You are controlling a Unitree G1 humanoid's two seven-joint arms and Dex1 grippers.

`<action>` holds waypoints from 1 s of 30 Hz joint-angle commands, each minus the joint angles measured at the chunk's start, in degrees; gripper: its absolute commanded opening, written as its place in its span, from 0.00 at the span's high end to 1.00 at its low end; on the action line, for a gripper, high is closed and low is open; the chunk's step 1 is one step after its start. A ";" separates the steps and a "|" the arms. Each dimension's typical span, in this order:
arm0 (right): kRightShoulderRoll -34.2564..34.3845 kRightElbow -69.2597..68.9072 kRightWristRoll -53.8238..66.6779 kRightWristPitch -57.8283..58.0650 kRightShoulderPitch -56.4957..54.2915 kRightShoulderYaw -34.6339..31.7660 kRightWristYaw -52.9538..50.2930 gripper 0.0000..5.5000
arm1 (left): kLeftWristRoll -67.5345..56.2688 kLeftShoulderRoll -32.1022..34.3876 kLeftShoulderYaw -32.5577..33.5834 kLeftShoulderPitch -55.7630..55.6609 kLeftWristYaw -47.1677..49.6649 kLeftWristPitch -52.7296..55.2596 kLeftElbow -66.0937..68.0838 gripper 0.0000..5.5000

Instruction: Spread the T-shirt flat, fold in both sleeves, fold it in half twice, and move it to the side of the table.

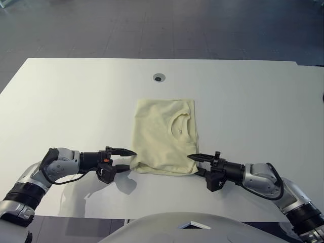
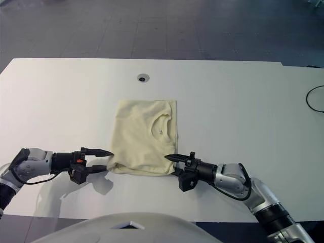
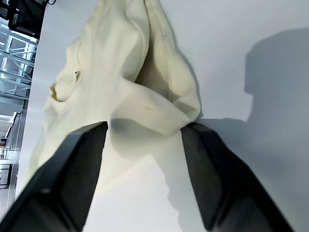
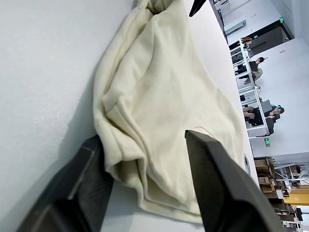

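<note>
A soft, cream cotton T-shirt, folded to a rumpled rectangle with its ribbed collar up, lies on the smooth white counter just nearer than the round cable hole. At its two corners farthest from that hole, the left tool and the right tool each gape wide around bunched cloth.

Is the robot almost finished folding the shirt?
Not quite. Done: the T-shirt lies as a tidy rectangle, no sleeves sticking out. In hand: the left end effector and right end effector are open around its near corners, seemingly ready to pinch. Left: the second fold in half, it seems, then moving it to the side of the table.
</note>
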 commanded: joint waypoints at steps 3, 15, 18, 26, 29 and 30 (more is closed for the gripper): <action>-1.76 3.51 -3.71 1.27 0.47 1.54 1.80 0.77 | 2.90 -0.65 -2.34 -0.86 -1.43 -0.44 1.97 0.72; -8.44 -2.03 10.34 2.86 1.20 3.91 12.64 0.99 | -3.78 3.72 -3.74 0.27 -2.85 -1.68 -2.63 0.99; -12.27 -9.48 19.70 8.91 1.76 3.25 18.73 0.99 | -11.98 7.45 -4.25 2.40 -5.11 3.17 -10.73 0.99; -20.49 -25.08 41.86 33.53 3.07 -2.92 29.37 0.99 | -27.97 16.89 -2.70 8.19 -13.51 17.92 -29.54 0.99; -23.09 -28.67 48.02 40.24 4.68 -6.10 31.97 0.99 | -31.27 20.43 -0.21 11.67 -15.51 20.98 -34.77 0.99; -24.03 -29.86 49.65 42.03 5.59 -7.06 32.81 0.99 | -32.02 21.10 0.62 12.39 -16.19 21.67 -35.91 0.99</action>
